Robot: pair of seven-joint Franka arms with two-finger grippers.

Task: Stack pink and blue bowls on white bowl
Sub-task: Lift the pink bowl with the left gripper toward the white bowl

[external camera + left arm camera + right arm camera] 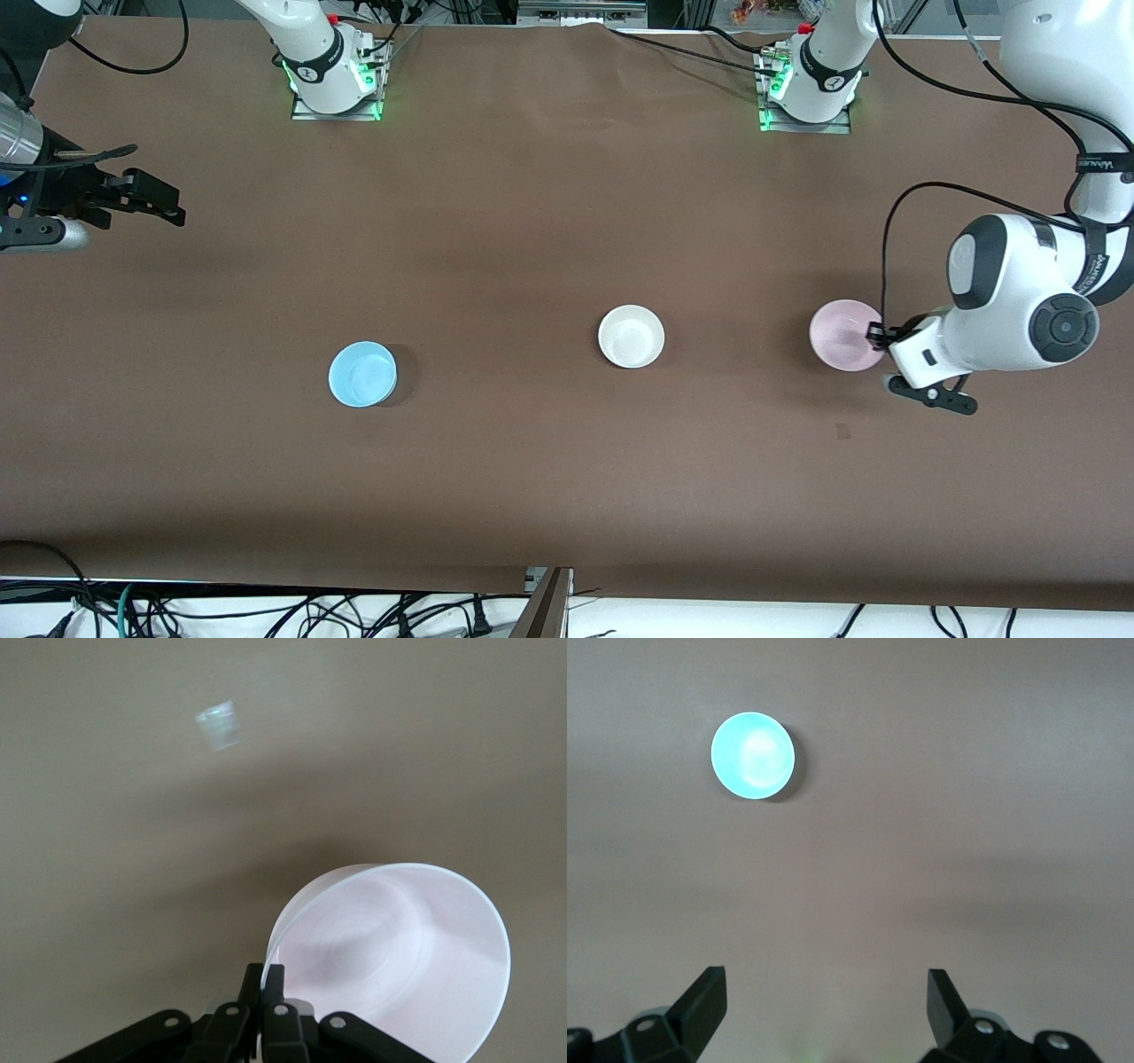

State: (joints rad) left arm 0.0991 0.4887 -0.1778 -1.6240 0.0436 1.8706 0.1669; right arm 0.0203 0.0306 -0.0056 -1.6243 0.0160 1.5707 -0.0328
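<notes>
Left gripper: clamped on pink bowl rim. Right gripper: wide apart, empty, waiting. Blue bowl, white bowl: on table.

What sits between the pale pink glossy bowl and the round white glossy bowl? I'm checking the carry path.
Nothing: the front view shows only bare brown tabletop between the pale pink glossy bowl and the round white glossy bowl.
</notes>
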